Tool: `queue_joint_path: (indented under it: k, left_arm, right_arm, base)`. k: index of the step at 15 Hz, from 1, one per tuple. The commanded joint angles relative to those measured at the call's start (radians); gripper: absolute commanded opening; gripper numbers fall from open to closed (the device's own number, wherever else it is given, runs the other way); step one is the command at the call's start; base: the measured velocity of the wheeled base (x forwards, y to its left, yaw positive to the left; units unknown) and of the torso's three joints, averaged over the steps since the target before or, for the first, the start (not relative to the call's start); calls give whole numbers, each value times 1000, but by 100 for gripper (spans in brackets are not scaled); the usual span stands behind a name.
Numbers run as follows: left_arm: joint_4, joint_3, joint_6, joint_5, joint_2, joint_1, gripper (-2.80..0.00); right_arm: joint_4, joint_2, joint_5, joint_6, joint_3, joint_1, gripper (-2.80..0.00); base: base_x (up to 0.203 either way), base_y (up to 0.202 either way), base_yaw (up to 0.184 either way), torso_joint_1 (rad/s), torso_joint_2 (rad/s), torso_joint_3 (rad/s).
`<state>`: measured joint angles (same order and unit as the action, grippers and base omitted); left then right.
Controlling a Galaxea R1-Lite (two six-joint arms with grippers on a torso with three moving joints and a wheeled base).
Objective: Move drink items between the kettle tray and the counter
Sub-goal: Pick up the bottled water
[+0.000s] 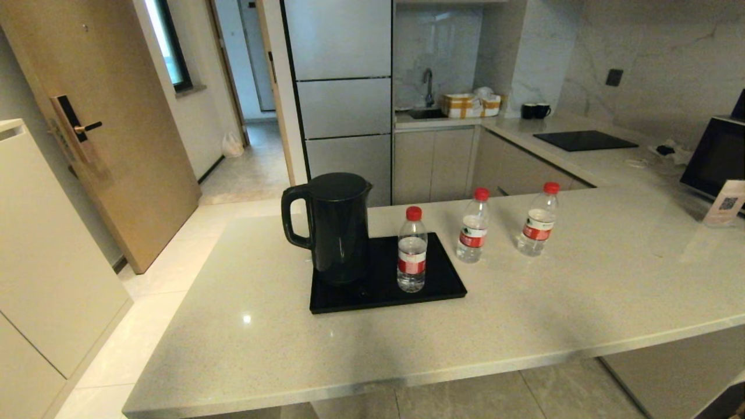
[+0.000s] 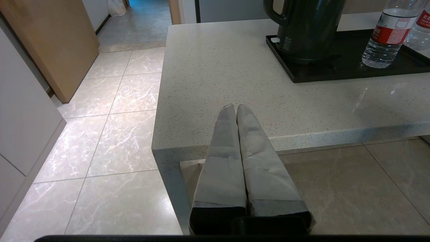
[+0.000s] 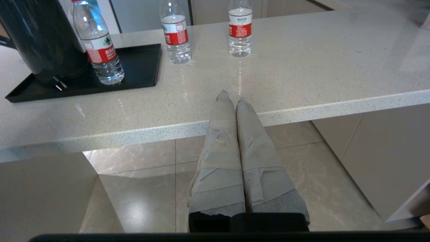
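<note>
A black kettle [image 1: 334,227] stands on the left of the flat black kettle tray [image 1: 445,285], with one red-capped water bottle [image 1: 412,250] beside it on the tray. Two more bottles [image 1: 472,226] [image 1: 538,220] stand on the speckled counter [image 1: 524,302] to the tray's right. Neither arm shows in the head view. My left gripper [image 2: 236,107] is shut and empty, parked in front of the counter's near left corner. My right gripper [image 3: 231,97] is also shut and empty, in front of the counter's near edge, short of the bottles [image 3: 100,47] [image 3: 174,32] [image 3: 240,28].
A flush black cooktop [image 1: 585,139], two black mugs [image 1: 535,110] and a sink lie on the far counter. A dark appliance [image 1: 716,157] and a small card [image 1: 724,203] sit at the right. A wooden door [image 1: 99,134] and tiled floor are to the left.
</note>
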<state>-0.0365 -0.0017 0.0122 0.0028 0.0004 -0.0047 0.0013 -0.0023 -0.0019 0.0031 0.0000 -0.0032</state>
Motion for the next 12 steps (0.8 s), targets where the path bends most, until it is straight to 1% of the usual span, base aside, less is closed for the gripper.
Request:
queue_joint_path:
  k: [1, 4, 10, 12]
  left_arm:
    - [0, 0, 0, 0, -1, 0, -280]
    - [0, 0, 0, 0, -2, 0, -280]
    - [0, 0, 0, 0, -1, 0, -280]
    - [0, 0, 0, 0, -1, 0, -280]
  right_arm:
    - [2, 2, 2, -14, 3, 1, -280]
    - [3, 2, 6, -40, 2, 0, -280]
    - [0, 2, 3, -20, 0, 0, -280]
    - [-1, 2, 2, -9, 0, 0, -280]
  base:
    - [0, 0, 0, 0, 0, 0]
    - [0, 0, 0, 0, 0, 0]
    - [4, 1, 101, 2, 0, 0]
    - [0, 0, 0, 0, 0, 0]
